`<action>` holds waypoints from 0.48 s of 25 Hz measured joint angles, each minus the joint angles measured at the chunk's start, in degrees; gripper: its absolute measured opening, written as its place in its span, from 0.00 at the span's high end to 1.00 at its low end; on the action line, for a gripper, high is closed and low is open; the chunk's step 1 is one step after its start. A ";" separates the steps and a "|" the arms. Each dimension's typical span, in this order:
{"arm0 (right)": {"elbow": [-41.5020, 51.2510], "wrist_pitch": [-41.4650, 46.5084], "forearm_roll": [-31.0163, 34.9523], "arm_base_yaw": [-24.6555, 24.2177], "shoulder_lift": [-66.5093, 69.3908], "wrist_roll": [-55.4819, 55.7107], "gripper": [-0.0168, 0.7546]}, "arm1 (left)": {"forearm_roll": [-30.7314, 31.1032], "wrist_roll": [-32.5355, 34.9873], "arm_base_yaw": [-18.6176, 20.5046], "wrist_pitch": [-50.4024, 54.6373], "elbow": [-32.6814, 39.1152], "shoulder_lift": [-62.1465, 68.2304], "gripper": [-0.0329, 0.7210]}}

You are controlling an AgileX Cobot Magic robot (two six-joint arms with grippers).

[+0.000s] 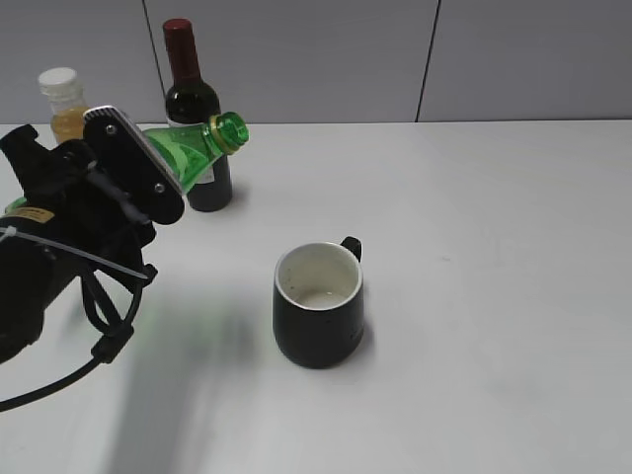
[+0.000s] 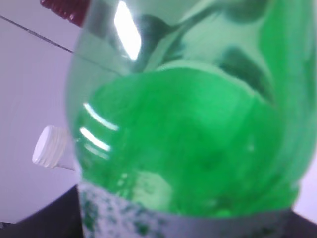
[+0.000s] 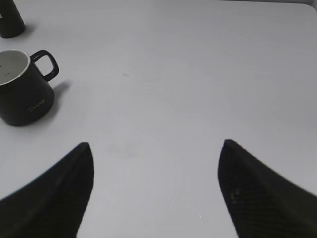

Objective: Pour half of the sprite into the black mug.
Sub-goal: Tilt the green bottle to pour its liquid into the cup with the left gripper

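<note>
From the side, the left hand (image 1: 148, 178) grips the sprite (image 1: 197, 148), tilted with its open neck well left of the black mug (image 1: 318, 306) on the tabletop (image 1: 494, 296); carry the mouth over the rim before tipping further. The left wrist camera shows mostly blurred green, probably liquid against the shoulder. On the right wrist camera, the right hand (image 3: 156, 191) hangs wide open, empty.

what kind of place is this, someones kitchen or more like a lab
More likely a lab or office test bench than a kitchen: a bare white table against plain grey wall panels, with only staged props, namely a black mug, a wine bottle, a small white-capped bottle and the sprite in the left gripper.
</note>
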 joint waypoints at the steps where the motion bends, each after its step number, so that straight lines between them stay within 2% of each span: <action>1: 0.00 0.00 0.00 0.00 0.00 0.00 0.21 | 0.00 0.05 0.00 0.00 0.00 0.00 0.35; 12: 0.00 0.00 0.00 0.00 0.00 0.00 0.21 | -0.05 3.11 -0.07 0.00 -0.05 0.33 0.35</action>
